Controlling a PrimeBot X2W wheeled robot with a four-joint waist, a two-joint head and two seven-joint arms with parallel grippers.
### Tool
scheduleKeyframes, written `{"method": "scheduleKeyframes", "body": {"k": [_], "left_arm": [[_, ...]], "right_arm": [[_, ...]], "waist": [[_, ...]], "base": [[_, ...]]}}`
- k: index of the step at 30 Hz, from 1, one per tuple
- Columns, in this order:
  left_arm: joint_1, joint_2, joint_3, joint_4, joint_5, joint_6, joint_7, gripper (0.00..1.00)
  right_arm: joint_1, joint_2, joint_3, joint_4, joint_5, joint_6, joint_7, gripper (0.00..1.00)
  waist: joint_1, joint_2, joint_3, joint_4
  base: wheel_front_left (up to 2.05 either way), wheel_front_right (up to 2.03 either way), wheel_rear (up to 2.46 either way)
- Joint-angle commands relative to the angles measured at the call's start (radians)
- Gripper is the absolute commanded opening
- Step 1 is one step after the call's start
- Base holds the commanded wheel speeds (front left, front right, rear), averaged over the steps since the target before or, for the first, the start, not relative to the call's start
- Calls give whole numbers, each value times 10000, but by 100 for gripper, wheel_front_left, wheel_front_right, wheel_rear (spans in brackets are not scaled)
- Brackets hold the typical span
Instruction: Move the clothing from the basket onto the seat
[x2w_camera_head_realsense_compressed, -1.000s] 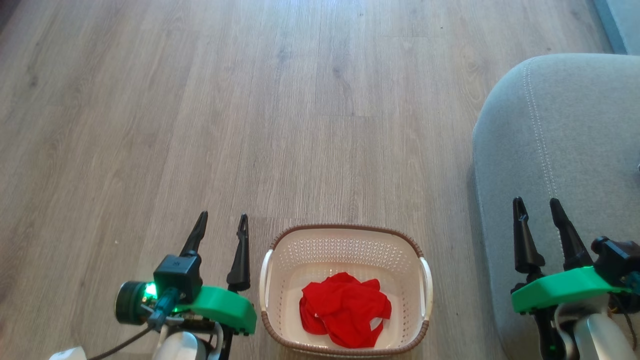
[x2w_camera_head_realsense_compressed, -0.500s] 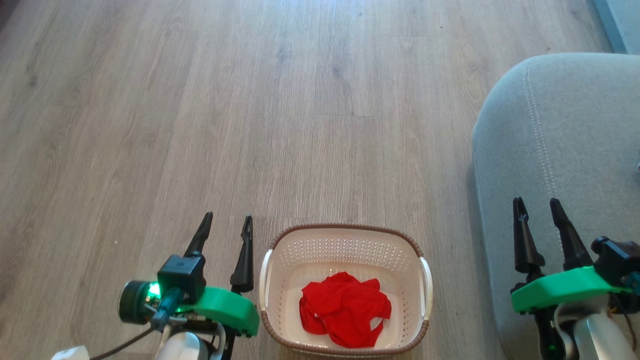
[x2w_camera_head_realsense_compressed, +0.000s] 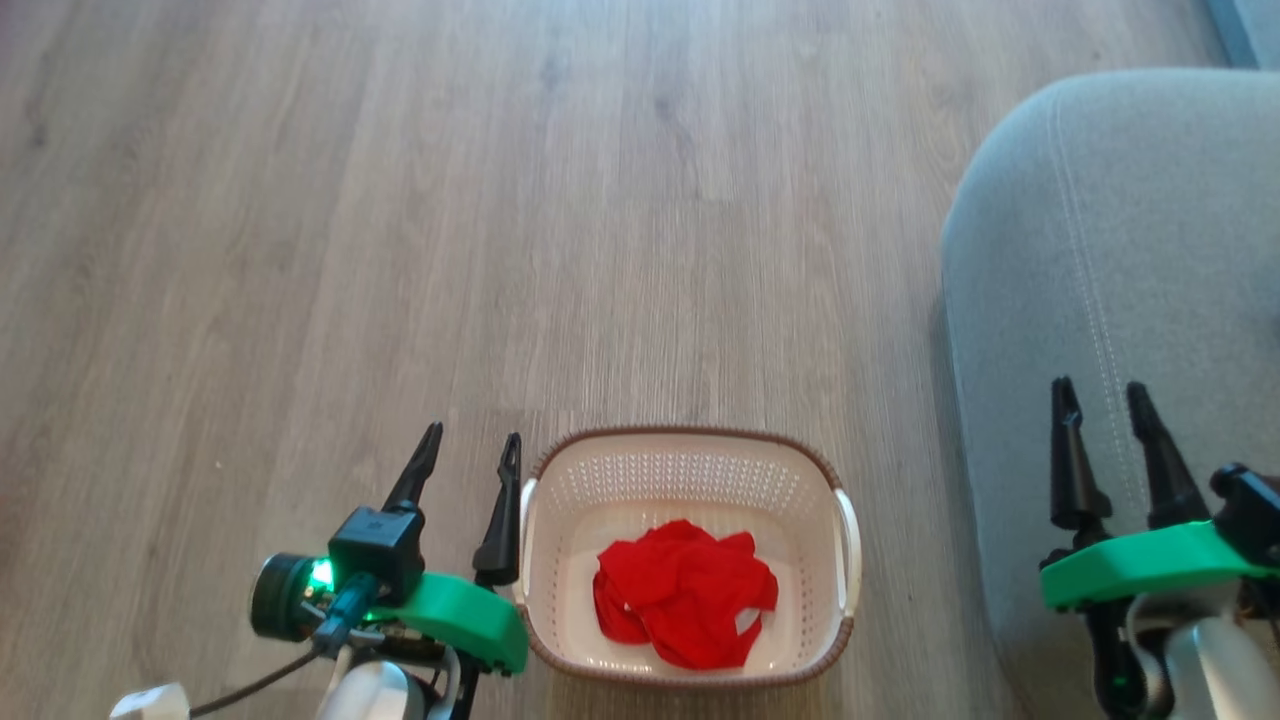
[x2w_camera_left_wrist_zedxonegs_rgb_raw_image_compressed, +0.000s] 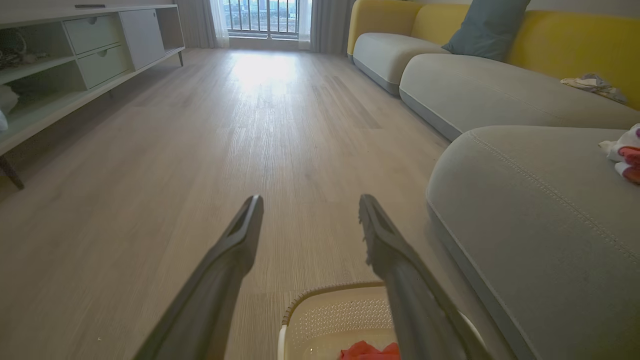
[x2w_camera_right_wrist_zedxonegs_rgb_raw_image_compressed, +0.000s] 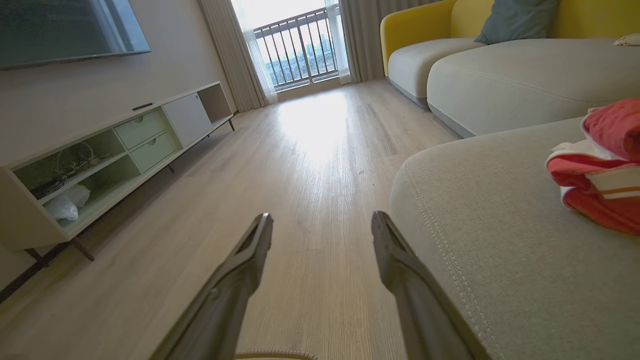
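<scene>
"Checking progress: seeing red clothing (x2w_camera_head_realsense_compressed: 685, 600) lying heaped inside the basket (x2w_camera_head_realsense_compressed: 690, 436), toward its near wall?"

"Seeing exactly that, with the basket sitting on the floor (x2w_camera_head_realsense_compressed: 600, 200) near the seat's (x2w_camera_head_realsense_compressed: 1120, 250) left edge. Also spotting a red-and-white garment (x2w_camera_right_wrist_zedxonegs_rgb_raw_image_compressed: 600, 170) resting on the seat top, well in from that edge. Judging that piece as already delivered."

"Counting how, then?"

"Counting one basket, one seat, one garment on the seat and one heap in the basket. Not managing to tell whether one piece or more in that heap. Judging about half done, with the heap not yet lifted across."

"And the grippers, holding anything?"

"Holding nothing. Counting two: left gripper (x2w_camera_head_realsense_compressed: 472, 433) hovering just beside the basket's left handle, jaws apart; right gripper (x2w_camera_head_realsense_compressed: 1100, 385) hanging over the seat near its left edge, jaws likewise apart."
</scene>
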Motion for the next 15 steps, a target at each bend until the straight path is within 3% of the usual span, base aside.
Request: {"method": "scheduleKeyframes", "body": {"k": [1,15], "left_arm": [[-557,-11,184,-230,-37,-53,-53,100],[-2390,-11,-1039,1654,629,-637,-53,100]], "right_arm": [[-513,-125,75,-402,-86,-2,-64,100],[-1595,-225,-711,-1811,-831,-2,-65,100]], "waist": [[0,0,278,-125],[0,0,3255,-934]], "base": [[0,0,0],[0,0,0]]}}
